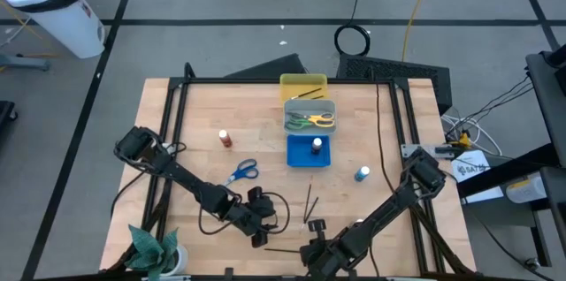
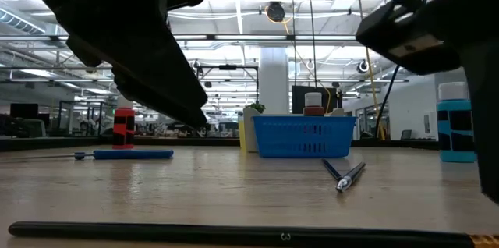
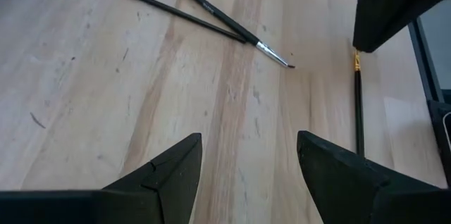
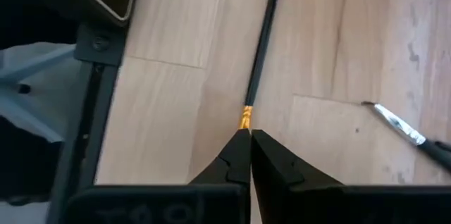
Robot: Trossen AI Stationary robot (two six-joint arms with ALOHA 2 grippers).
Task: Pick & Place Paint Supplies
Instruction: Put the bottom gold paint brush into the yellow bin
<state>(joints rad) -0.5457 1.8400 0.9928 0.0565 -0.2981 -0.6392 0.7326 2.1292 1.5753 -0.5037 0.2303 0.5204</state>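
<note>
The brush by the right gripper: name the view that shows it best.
Right wrist view: the brush runs up to the shut right gripper, gold band at the tips. The high and low views show a thin dark line; the left wrist view, one end.

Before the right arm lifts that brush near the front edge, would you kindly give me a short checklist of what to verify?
1. Right gripper fingers shut on the front brush at its gold band: ok.
2. Brush actually pinched, not just touched at the tip: cannot tell.
3. Left gripper open, holding nothing, clear of the brush: ok.
4. Crossed pair of brushes lies apart from the one being gripped: ok.
5. Yellow tray has room, only one brush inside: ok.
6. Path past the blue tray and blue bottle is open: cannot tell.
</note>
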